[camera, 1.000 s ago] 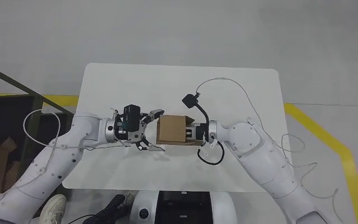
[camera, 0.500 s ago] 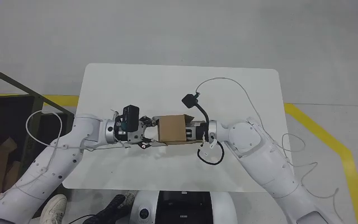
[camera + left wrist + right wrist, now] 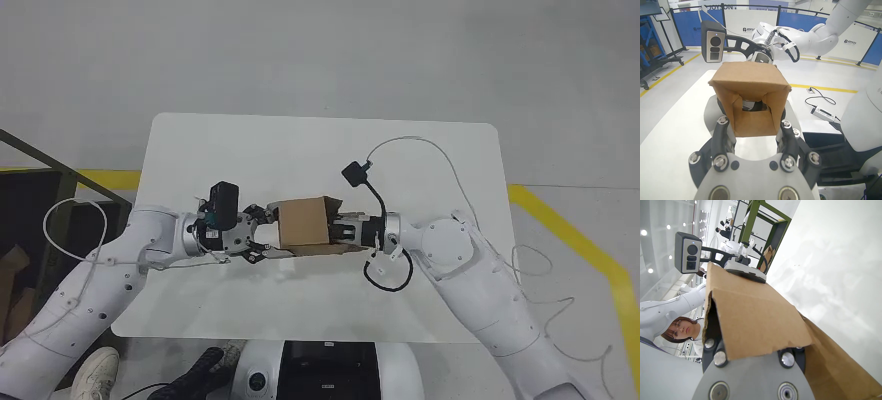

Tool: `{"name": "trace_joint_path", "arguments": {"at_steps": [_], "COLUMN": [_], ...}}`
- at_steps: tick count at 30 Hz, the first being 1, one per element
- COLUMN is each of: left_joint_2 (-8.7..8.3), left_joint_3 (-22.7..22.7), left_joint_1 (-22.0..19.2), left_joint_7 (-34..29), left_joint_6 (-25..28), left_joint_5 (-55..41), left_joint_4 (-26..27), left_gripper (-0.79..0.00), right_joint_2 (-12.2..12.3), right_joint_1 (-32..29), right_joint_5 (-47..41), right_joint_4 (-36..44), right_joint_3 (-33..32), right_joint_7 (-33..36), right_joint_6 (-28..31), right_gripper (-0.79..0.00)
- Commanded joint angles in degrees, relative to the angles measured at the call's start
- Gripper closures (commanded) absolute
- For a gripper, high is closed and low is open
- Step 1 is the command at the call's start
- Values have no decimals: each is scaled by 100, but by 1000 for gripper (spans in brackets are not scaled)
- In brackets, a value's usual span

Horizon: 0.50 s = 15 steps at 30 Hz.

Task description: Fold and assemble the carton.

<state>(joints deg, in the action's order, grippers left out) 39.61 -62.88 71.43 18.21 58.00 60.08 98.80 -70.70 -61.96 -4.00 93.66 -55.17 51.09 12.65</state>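
A brown carton is on its side in the air over the middle of the white table, held between my two arms. My right gripper is shut on the carton's right end; a cardboard panel covers its fingers in the right wrist view. My left gripper is closed on the carton's left end. There its fingertips straddle the open end of the carton. The end flaps are folded inward and leave a square gap, through which part of the right gripper shows inside.
A thin white cable arcs over the table's far right part from the right wrist camera. The table's front edge runs close below the arms. Bare table lies behind and to both sides of the carton.
My left gripper has stayed at the carton's end, and its fingers have narrowed from a wide spread. The right wrist has shifted slightly right, and both it and the carton have turned a little.
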Motion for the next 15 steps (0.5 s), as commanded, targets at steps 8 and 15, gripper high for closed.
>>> {"name": "trace_joint_path", "arguments": {"at_steps": [8, 15], "left_joint_2": [20, 50], "left_joint_3": [-40, -99], "left_joint_1": [38, 48], "left_joint_7": [88, 133], "left_joint_6": [0, 0], "left_joint_5": [-120, -182], "left_joint_4": [50, 77], "left_gripper": [-434, -391], "right_joint_2": [19, 79], "right_joint_1": [-174, -282], "right_joint_5": [-318, -219], "right_joint_4": [-156, -3], "right_joint_3": [-163, -313], "right_joint_7": [-253, -131], "right_joint_6": [282, 221], "right_gripper": [0, 0]}}
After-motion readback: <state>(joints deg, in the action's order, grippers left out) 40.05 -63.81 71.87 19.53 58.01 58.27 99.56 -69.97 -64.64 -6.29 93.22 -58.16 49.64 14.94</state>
